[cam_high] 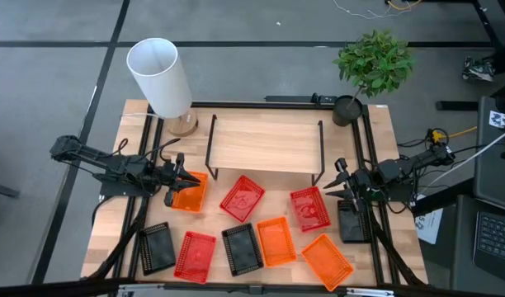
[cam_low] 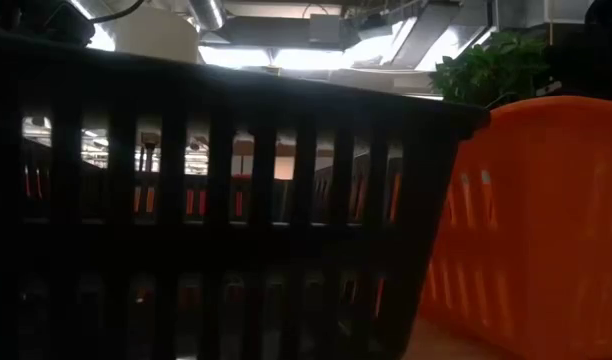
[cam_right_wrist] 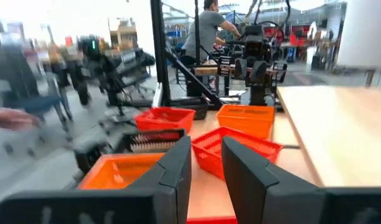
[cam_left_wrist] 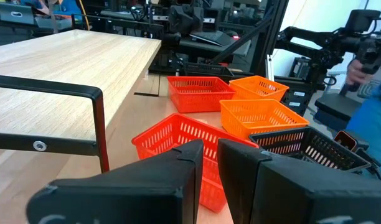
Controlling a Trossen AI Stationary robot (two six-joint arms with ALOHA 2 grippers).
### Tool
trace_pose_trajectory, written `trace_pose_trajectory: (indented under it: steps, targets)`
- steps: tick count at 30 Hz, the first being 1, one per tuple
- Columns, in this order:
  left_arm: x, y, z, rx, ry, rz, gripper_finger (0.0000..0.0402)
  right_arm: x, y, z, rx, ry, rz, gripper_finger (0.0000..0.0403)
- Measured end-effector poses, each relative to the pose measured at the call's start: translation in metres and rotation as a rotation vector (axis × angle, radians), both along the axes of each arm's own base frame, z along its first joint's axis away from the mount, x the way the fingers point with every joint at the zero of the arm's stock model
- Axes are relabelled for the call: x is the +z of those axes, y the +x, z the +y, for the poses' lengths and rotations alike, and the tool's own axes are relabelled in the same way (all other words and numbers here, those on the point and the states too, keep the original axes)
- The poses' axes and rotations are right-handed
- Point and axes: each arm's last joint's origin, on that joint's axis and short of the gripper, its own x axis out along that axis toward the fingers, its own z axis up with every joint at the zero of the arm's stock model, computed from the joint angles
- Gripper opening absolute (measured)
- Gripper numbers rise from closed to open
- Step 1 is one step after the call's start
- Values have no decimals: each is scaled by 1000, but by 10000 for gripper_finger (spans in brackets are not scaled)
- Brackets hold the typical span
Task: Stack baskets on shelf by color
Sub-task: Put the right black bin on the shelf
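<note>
Nine small, shallow plastic mesh baskets lie scattered across the front half of the wooden tabletop [cam_high: 261, 124], and none is on the shelf. The low light-wood shelf on thin black wire legs [cam_high: 265, 142] stands at the back centre, its top bare.

Orange ones: one [cam_high: 189, 190] at the left gripper, one [cam_high: 275, 240] front centre, one [cam_high: 328, 260] tilted near the front right edge. Red: one [cam_high: 242, 198] turned diagonally just before the shelf, one [cam_high: 309, 208] to its right, one [cam_high: 194, 254] at the front left. Black: one [cam_high: 156, 247] front left, one [cam_high: 241, 248] between the front red and orange baskets, one [cam_high: 352, 221] under the right arm.

The left gripper [cam_high: 180, 177] hovers at the orange basket's rim, fingers a narrow slit apart, nothing between them. The right gripper [cam_high: 342, 185] hangs beside the shelf's right leg, above the black basket; fingers slightly parted, holding nothing.

A white cylindrical lamp [cam_high: 160, 78] crowds the shelf's back left corner, a potted green plant [cam_high: 370, 70] the back right. Open wood shows between the shelf's front legs and the red baskets. The front row sits close to the table's edge, baskets nearly touching.
</note>
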Motion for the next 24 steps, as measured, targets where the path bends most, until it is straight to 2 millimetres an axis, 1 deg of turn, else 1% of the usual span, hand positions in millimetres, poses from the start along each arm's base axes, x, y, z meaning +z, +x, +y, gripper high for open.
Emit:
trace_pose_trajectory:
  steps: [2, 5, 8, 11, 12, 20, 24]
  targets:
    - [0, 0, 0, 0, 0, 0, 41, 2, 0, 0, 8, 102, 7, 91]
    - [0, 0, 0, 0, 0, 0, 41, 6, -1, 0, 19, 205, -14, 91]
    - [0, 0, 0, 0, 0, 0, 41, 13, -1, -2, -3, 285, -66, 91]
    - [0, 0, 0, 0, 0, 0, 41, 23, -4, -5, -47, 472, -146, 91]
    - [0, 0, 0, 0, 0, 0, 41, 27, -5, -6, -50, 507, -177, 91]
    - [0, 0, 0, 0, -1, -3, 41, 40, -10, -9, -11, 607, -310, 91]
    - [3, 0, 0, -1, -48, -25, 41, 53, -18, -10, 58, 646, -446, 91]
